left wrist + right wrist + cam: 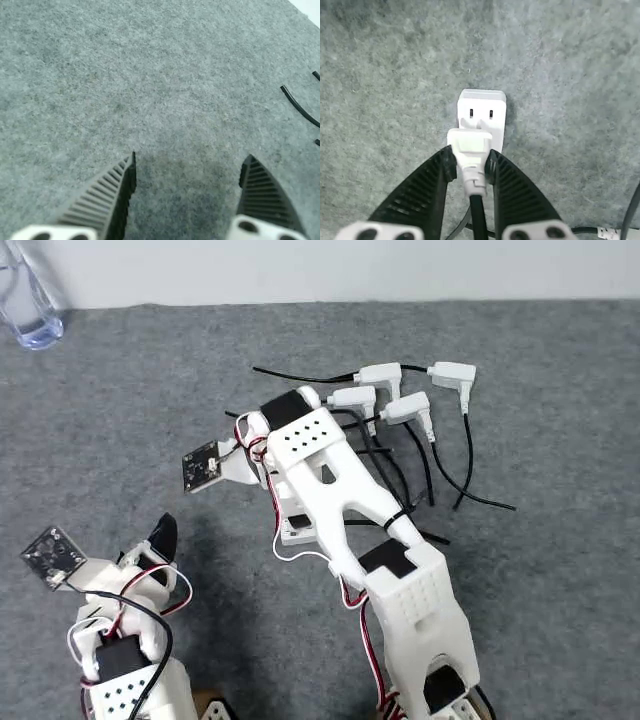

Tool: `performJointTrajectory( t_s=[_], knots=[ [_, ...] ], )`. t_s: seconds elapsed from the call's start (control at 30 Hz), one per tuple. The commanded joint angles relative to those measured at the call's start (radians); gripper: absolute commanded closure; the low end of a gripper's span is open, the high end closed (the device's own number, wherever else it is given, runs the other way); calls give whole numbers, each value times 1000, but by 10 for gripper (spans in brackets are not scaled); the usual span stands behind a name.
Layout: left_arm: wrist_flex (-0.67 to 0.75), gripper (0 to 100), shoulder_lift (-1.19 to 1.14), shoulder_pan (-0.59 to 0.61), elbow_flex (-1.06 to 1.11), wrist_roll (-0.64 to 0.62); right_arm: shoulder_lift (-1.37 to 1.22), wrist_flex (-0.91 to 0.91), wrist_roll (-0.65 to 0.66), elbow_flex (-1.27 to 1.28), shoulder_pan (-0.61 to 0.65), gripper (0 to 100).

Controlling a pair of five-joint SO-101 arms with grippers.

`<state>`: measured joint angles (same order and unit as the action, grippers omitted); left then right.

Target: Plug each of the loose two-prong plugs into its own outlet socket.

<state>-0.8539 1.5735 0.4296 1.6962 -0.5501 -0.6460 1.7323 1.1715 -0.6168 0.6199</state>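
my right fingers (427, 190) are clamped on a white plug (469, 142) by its body, so the prongs aim at the outlet socket (481, 102). they sit at its face just below the slots, not yet seated. my left fingers (112, 195) hang wide open and empty over bare desk (150, 75), well apart from the socket. four loose plugs (405, 408) also lie well apart from it.
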Motion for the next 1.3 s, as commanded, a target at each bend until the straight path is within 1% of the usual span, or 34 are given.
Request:
performJointTrajectory(
  t_s=[0.0, 0.2, 0.57, 0.7, 0.93, 1.1, 1.27],
  knots=[
    [-3, 682, 3, -5, -5, 9, 1, -30, 12, -52, -15, 990],
    [-5, 682, 3, -5, -5, 9, 1, -67, 17, -54, -25, 990],
    [-5, 682, 3, -5, -5, 9, -12, -71, 40, -68, -27, 990],
    [-5, 682, 3, -5, -5, 9, -61, -65, 40, -68, -21, 990],
    [-5, 682, 3, -5, -5, 9, -166, -65, 37, -72, 4, 990],
    [-5, 682, 3, -5, -5, 9, -183, -64, 11, -72, 25, 990],
    [-5, 682, 3, -5, -5, 9, -196, -62, -14, -49, 74, 990]
  ],
)
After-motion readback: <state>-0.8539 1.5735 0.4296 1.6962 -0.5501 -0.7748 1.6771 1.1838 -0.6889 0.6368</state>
